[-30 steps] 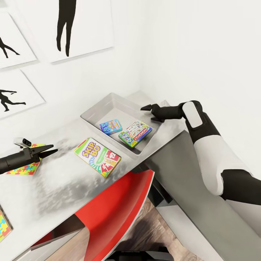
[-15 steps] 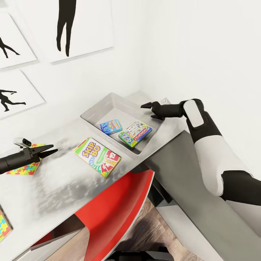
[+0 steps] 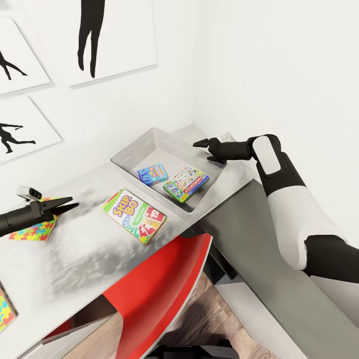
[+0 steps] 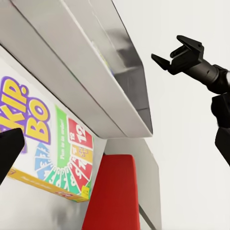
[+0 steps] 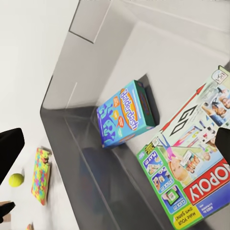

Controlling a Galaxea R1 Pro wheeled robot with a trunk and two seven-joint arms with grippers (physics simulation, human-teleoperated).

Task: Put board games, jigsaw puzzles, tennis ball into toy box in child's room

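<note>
The light-grey toy box (image 3: 130,152) stands on the white table (image 3: 85,254) by the corner. It holds two board games: a small blue one (image 3: 153,174) (image 5: 125,117) and a white-and-green one (image 3: 186,184) (image 5: 191,167). The Skip-Bo box (image 3: 134,216) (image 4: 45,143) lies on the table beside the tray. My right gripper (image 3: 201,151) (image 4: 167,48) hovers open and empty over the tray's far right rim. Over a jigsaw puzzle (image 3: 34,229) (image 5: 40,176), my left gripper (image 3: 74,202) is open and empty. Another puzzle (image 3: 6,309) lies at the table's left edge. The tennis ball (image 5: 16,179) sits near the first puzzle.
A red chair (image 3: 159,279) is tucked under the table's front edge. The lower dark-grey unit (image 3: 259,259) runs along the right wall below my right arm. White walls with black silhouette pictures (image 3: 104,35) close in the back and right sides.
My right gripper has lifted slightly and drawn back toward the tray's far right rim. My left gripper has pulled a little to the left over the puzzle.
</note>
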